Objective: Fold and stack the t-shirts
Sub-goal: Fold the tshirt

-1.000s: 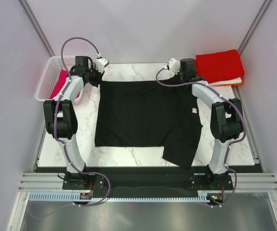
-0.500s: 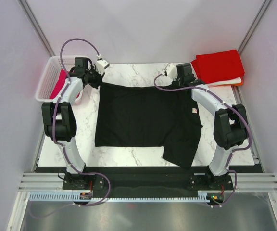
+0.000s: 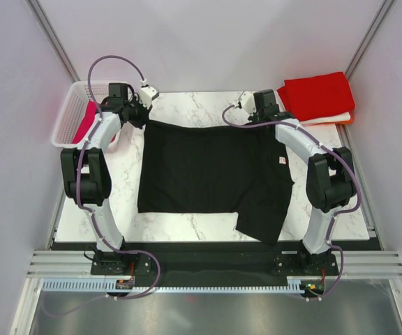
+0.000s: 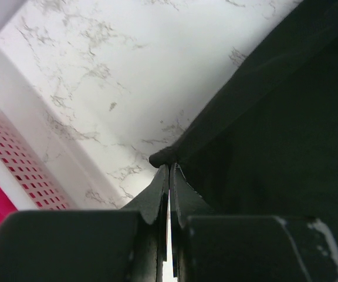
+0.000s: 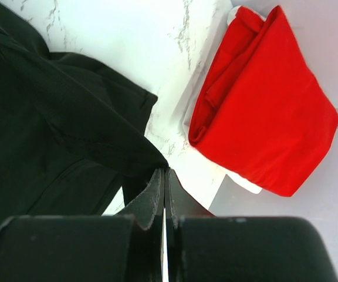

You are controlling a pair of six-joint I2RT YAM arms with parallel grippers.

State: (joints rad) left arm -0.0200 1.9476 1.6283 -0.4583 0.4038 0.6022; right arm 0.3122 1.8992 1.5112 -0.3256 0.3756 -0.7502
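A black t-shirt [image 3: 208, 167] lies spread on the marble table [image 3: 187, 223], its small pale label [image 3: 282, 161] at the right. My left gripper [image 3: 139, 118] is shut on the shirt's far left corner, which shows as a pinched nub of black cloth [image 4: 274, 129] at my fingertips [image 4: 169, 166] in the left wrist view. My right gripper [image 3: 264, 120] is shut on the far right edge; black cloth [image 5: 51, 117] bunches at its tips [image 5: 165, 170]. A folded red t-shirt [image 3: 319, 96] tops a stack at the back right, and it also shows in the right wrist view [image 5: 263, 117].
White [image 3: 330, 118] and orange [image 3: 347, 119] cloth edges show under the red shirt. A white lattice basket [image 3: 72, 115] at the back left holds a magenta shirt [image 3: 87, 122]; its wall [image 4: 22, 158] is close to my left gripper. Grey walls enclose the table.
My right gripper has moved a little left and away from the red stack, carrying the black shirt's far right edge with it. My left gripper has barely moved.
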